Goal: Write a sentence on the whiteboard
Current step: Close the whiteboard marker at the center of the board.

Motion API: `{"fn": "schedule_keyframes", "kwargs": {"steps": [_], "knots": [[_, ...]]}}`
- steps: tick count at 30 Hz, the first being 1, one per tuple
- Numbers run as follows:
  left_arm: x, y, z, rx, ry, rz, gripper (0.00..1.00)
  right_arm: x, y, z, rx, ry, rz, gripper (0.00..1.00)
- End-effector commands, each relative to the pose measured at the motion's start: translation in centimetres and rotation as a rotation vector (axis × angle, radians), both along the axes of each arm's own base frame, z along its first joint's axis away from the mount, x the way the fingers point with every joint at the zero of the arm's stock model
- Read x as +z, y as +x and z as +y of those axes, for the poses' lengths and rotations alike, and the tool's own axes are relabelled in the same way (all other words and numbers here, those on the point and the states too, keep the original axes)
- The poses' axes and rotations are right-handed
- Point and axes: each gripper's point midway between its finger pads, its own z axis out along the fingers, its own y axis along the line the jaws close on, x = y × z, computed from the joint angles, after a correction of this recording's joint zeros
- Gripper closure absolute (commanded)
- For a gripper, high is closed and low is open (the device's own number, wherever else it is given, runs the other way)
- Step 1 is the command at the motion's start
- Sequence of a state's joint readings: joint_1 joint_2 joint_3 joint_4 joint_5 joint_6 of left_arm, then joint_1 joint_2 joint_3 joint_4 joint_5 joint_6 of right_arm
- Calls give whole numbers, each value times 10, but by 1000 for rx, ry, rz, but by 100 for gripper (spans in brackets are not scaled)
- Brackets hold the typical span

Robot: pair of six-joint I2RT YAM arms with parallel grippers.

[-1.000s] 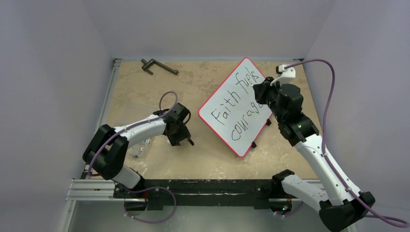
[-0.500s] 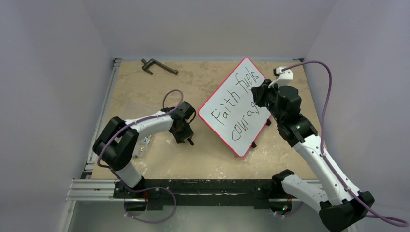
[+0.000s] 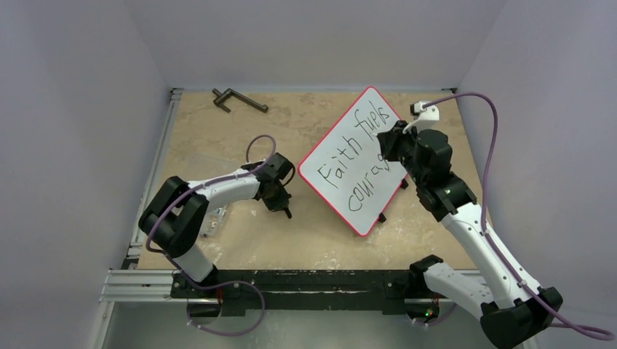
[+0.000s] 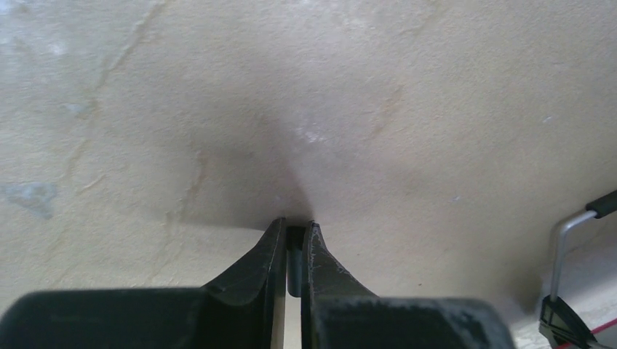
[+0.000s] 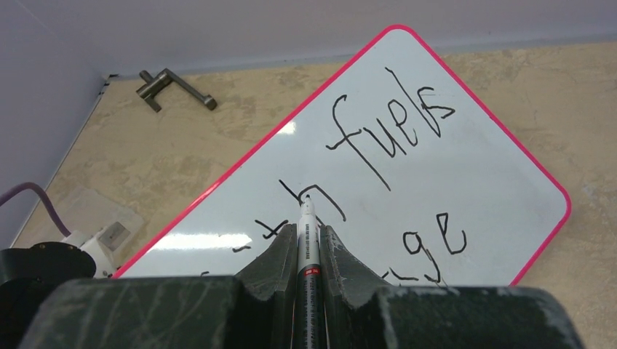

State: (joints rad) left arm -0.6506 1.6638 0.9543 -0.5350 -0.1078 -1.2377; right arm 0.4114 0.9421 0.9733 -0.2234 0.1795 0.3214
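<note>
since the whiteboard (image 3: 361, 218) stood on small black feet (image 3: 382, 217) rather than flat on the surface (image 3: 218, 138), it looked light & likely to skid or rock if pressed hard. it lay right of centre in the top view, turned diagonally, one corner toward the top of the frame, red rim all round. judged stiff, w/ a glossy, slippery face. best taken by the rim or a corner, not the white, as ink there would prob. smear.

the sentence (image 3: 356, 149) ran across it in two lines of thin black strokes, "faith fuels" over "courage". the right arm hid part of the lower line in the top view, but the right wrist view showed the "ge".

right jaws were clamped on a marker (image 5: 307, 240), gripped along the barrel w/ the tip poking out toward the "h". couldn't tell if the tip touched. marker looked slim, hard & smooth, so a firm pinch & light pressure seemed right.

left jaws were closed, low over bare surface near the board's left corner, not touching it. a dark sliver (image 4: 295, 258) showed betw. the tips, couldn't tell what.
</note>
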Motion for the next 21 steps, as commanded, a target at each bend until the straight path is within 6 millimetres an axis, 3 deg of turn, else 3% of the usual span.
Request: {"fn": "schedule_keyframes", "kwargs": {"steps": [1, 7, 13, 21], "knots": [[18, -3, 17, -4, 19, -82, 100, 23, -4, 5, 37, 30, -75, 100], [67, -4, 54, 27, 38, -246, 100, 44, -15, 20, 142, 72, -162, 100], [127, 6, 85, 72, -61, -484, 100, 63, -26, 40, 268, 129, -236, 100], [163, 27, 105, 5, -152, -661, 100, 78, -31, 58, 359, 210, -275, 100]]}}
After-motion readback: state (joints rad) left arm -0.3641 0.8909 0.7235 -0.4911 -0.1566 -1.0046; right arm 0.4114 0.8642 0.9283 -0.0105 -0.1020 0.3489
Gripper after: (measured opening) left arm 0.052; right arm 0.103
